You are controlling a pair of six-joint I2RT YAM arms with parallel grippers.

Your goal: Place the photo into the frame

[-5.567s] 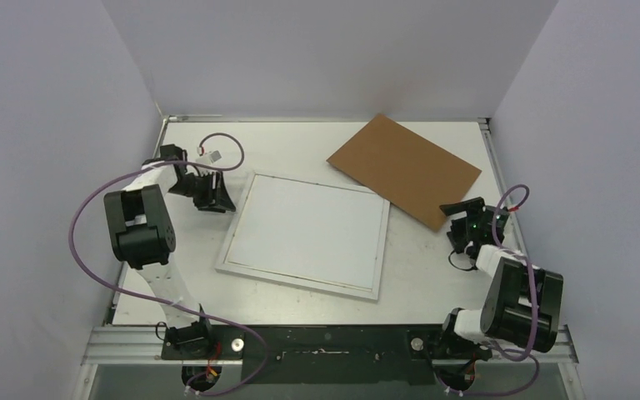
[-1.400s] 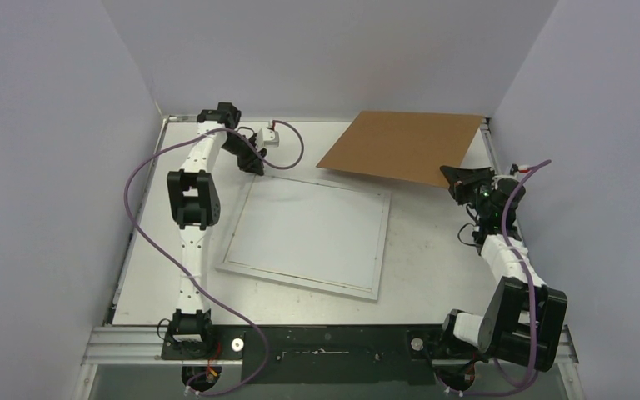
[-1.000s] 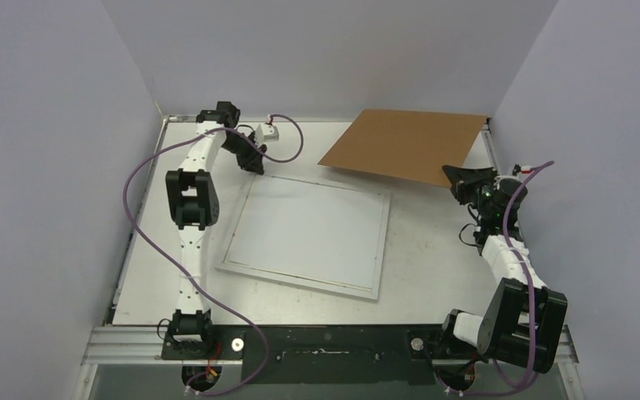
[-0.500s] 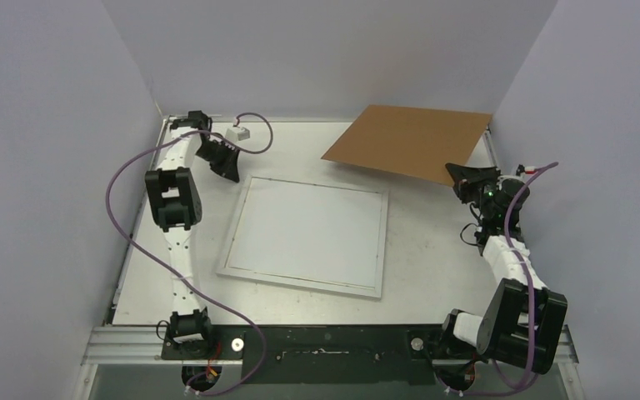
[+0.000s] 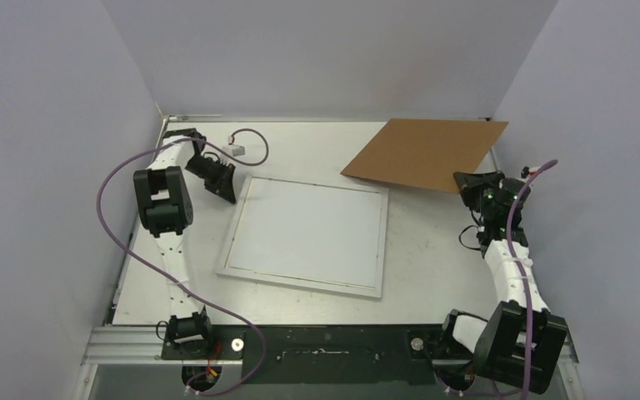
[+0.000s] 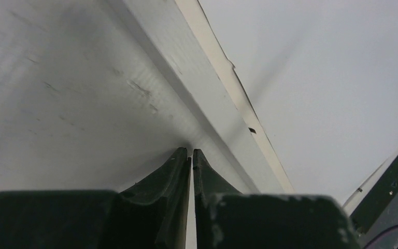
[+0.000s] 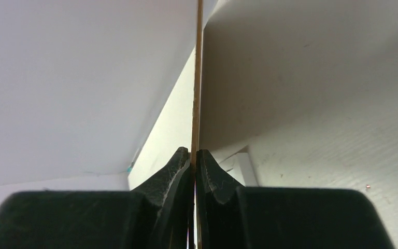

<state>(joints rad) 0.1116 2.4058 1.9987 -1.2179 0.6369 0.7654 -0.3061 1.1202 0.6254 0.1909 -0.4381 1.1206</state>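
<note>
Although the photo's printed face shows in none of the views, and whether it lies inside the white opening cannot be told, the frame lies flat on the table in the top view, its long axis running crosswise in front of both arms. The left gripper stands at the frame's far left corner, so the frame extends away from its tips to their right. This arm is judged the nearer one for any work on the frame. It reaches up the table's left side, elbow folded, wrist pitched down toward the corner. The right gripper is well apart from the frame and holds the backing board raised off the table, its arm stretched along the right side. In the left wrist view, the left gripper has its jaws together with nothing between them. Its tips are just at the edge of the frame, which runs obliquely ahead of them. In the right wrist view, the right gripper is clamped on the backing board, which is seen edge-on and rises straight from the jaws.
</note>
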